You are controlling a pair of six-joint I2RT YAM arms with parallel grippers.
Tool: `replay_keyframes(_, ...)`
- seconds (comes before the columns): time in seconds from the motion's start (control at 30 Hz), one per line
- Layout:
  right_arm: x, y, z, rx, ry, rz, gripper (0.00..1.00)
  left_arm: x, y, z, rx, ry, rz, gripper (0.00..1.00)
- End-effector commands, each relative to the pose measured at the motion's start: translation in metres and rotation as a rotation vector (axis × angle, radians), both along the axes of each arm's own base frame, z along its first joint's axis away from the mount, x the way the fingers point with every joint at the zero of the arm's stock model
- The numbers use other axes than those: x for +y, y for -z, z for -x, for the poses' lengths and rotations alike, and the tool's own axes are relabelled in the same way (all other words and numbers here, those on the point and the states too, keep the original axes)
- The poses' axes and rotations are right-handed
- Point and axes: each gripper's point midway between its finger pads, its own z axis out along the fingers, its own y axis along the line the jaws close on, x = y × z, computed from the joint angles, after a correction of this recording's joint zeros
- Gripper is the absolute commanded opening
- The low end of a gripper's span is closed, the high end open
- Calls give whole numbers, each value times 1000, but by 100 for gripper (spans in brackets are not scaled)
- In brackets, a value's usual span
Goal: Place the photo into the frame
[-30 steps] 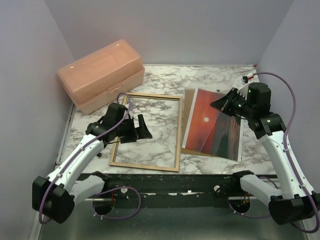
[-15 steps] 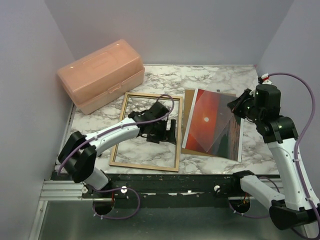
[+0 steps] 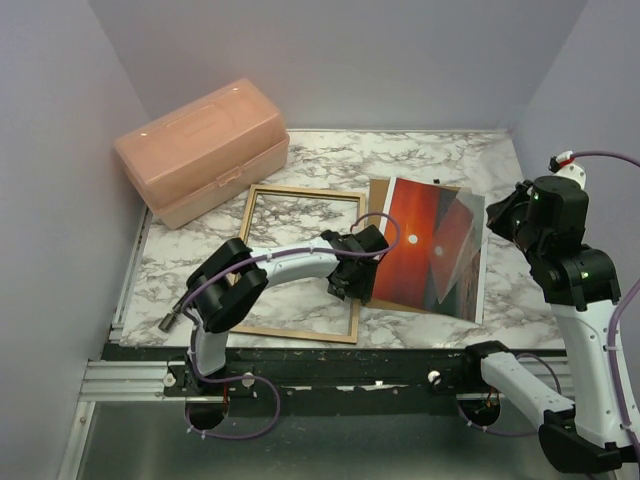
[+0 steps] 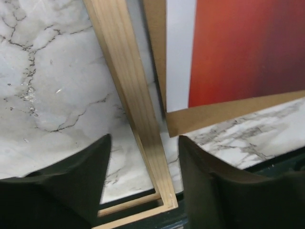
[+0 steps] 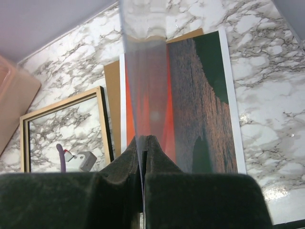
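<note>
The left claw (image 4: 143,157) hangs spread astride the frame's (image 4: 126,86) tan right rail, gripping nothing; the right claw (image 5: 143,145) pinches a clear sheet (image 5: 145,81) by its edge above the photo (image 5: 200,109), which lies face up on the brown backing board (image 4: 214,117) beside the frame. So thin a pinch could slip, dropping the sheet onto the print. No writing shows anywhere.

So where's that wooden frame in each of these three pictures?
Top view: the frame lies left of centre, with the left arm reaching across it.
Left wrist: one tan rail of it runs diagonally between the open fingers.
Right wrist: at lower left, left of the clear sheet that its fingers pinch.
Shared landmark: the sunset photo, just right of the frame in every view.
</note>
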Motion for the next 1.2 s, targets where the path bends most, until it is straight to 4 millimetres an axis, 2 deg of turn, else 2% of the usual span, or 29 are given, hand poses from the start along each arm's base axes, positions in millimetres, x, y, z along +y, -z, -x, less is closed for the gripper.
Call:
replay_keyframes(0.0,-10,-9,5,-20,34,37,0,8,13,-7,-40,-23,-89,51)
replay_keyframes(0.1,-10,-5,4,-10,30,43,0,7,20,-5,-31,-22,-104,41)
replay_keyframes(0.23,-9,-4,3,-8,23,43,0,8,19,-5,-34,-19,-117,20)
replay_keyframes(0.33,-7,-7,4,-16,15,38,0,7,7,-5,-43,-29,-96,5)
replay_keyframes(0.4,-7,-9,4,-21,14,37,0,6,-6,-6,-58,-40,-68,0)
replay_keyframes(0.63,-4,-15,5,-24,1,27,0,-11,-66,-12,-115,-53,71,0)
replay_keyframes(0.8,-3,-18,6,-26,-4,22,0,-34,-86,-8,-113,-36,140,0)
replay_keyframes(1.17,-8,-25,9,-25,9,43,0,-93,-76,-6,-17,-75,244,0)
